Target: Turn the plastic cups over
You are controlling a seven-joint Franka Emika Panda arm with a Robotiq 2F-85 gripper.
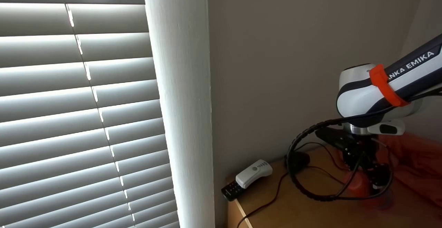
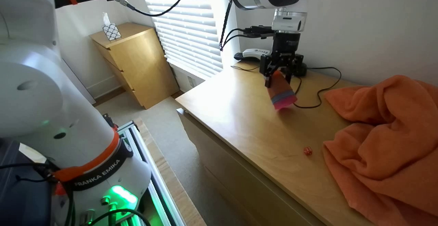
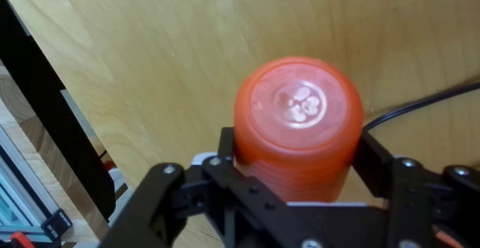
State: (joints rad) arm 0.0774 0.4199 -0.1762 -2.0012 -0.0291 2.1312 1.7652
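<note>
Fingers (image 3: 227, 143) partway closed, snug on both sides of cup (image 3: 299, 128), base up, tilted, toward far edge of surface (image 2: 267, 127). Touching or hovering: unclear; releasing at this tilt could topple it.

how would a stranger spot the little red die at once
On the wooden top, find the big crumpled orange cloth. Just off the cloth's edge, on bare wood, lies the die. It's a tiny red cube with pale dots, far smaller than the cloth or the orange cup in the gripper.
</note>
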